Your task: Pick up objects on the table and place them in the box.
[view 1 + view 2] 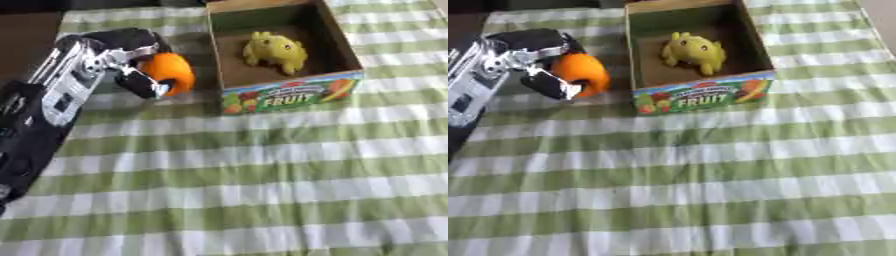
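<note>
Green-and-white striped cloth (262, 175) covers the table on which the whole scene lies. At upper left we see an orange ball-like object (173, 71), round and smooth, enclosed by the left hand (131, 60); the black fingers (140, 82) curl round its near side and the thumb side lies over its top, so the hand is closed about it. We cannot tell whether the orange object touches the cloth or is held just above it. It sits just beside the left wall of the cardboard box (341, 45), outside it, and apart from the wall by a narrow strip of cloth.

The box stands open at the top, with brown inner walls and a printed front panel (293, 94) that bears pictures of fruit and the word FRUIT. Inside, on the floor of the box near its middle, we find a yellow frog-shaped toy (276, 51).

The left arm (52, 100), silver and black, enters from the lower left edge and rises toward the hand.
</note>
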You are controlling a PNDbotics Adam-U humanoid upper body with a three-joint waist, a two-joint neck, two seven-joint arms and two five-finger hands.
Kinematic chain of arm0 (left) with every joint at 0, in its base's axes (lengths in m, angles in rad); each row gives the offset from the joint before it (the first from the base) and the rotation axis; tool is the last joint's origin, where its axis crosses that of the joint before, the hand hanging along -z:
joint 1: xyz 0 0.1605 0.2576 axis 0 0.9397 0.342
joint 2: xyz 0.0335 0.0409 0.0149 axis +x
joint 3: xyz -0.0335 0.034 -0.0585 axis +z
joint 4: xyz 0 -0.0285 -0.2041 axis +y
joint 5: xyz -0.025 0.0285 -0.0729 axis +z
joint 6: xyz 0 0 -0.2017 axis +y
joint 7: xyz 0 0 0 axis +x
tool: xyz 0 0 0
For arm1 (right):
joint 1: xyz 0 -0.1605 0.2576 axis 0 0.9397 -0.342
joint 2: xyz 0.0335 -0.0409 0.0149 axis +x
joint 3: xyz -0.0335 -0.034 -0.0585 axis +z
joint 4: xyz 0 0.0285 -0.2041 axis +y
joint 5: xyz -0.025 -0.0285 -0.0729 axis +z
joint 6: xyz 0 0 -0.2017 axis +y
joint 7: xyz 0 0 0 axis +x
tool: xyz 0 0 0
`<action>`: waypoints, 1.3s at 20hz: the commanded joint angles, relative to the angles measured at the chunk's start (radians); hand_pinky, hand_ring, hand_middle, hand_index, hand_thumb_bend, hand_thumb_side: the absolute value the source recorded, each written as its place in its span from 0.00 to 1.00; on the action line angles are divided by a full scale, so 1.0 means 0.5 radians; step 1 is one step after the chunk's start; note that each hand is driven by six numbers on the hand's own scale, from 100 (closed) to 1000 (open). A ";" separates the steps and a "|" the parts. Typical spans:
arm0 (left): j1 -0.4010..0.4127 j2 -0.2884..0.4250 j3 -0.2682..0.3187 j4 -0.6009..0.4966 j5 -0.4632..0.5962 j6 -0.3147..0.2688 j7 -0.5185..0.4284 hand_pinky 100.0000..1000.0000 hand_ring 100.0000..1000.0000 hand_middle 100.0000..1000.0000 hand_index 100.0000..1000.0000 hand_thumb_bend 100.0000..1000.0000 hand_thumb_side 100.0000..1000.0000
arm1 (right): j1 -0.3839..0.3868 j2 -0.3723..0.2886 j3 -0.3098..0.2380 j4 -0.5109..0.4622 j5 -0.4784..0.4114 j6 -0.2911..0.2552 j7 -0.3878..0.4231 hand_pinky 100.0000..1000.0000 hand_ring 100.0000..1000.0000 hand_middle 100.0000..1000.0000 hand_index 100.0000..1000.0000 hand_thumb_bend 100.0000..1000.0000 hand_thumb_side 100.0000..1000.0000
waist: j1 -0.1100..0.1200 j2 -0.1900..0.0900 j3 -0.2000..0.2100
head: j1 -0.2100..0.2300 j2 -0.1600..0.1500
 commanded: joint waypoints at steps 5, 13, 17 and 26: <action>-0.087 0.061 0.040 -0.131 -0.099 0.017 0.057 0.35 0.54 0.55 0.69 0.00 0.30 | -0.023 -0.038 -0.021 -0.028 -0.017 -0.003 -0.008 0.70 0.83 0.74 0.83 0.00 1.00 | 0.002 -0.060 0.005 | -0.017 -0.004; -0.313 0.007 0.076 -0.167 -0.219 0.019 0.138 0.35 0.54 0.56 0.69 0.00 0.28 | -0.057 -0.039 -0.011 -0.028 -0.021 -0.018 -0.005 0.70 0.82 0.74 0.83 0.00 1.00 | 0.020 -0.065 -0.019 | -0.009 -0.031; -0.455 -0.087 0.089 -0.075 -0.311 0.030 0.242 0.35 0.54 0.56 0.69 0.00 0.28 | -0.093 -0.033 -0.002 -0.028 -0.032 -0.034 0.002 0.70 0.82 0.74 0.83 0.00 1.00 | 0.028 -0.056 -0.050 | 0.005 -0.058; -0.609 -0.317 0.101 0.246 -0.459 0.060 0.580 0.36 0.54 0.56 0.69 0.00 0.26 | -0.152 -0.012 0.011 -0.028 -0.045 -0.053 0.016 0.70 0.82 0.74 0.83 0.00 1.00 | 0.054 -0.016 -0.115 | 0.059 -0.122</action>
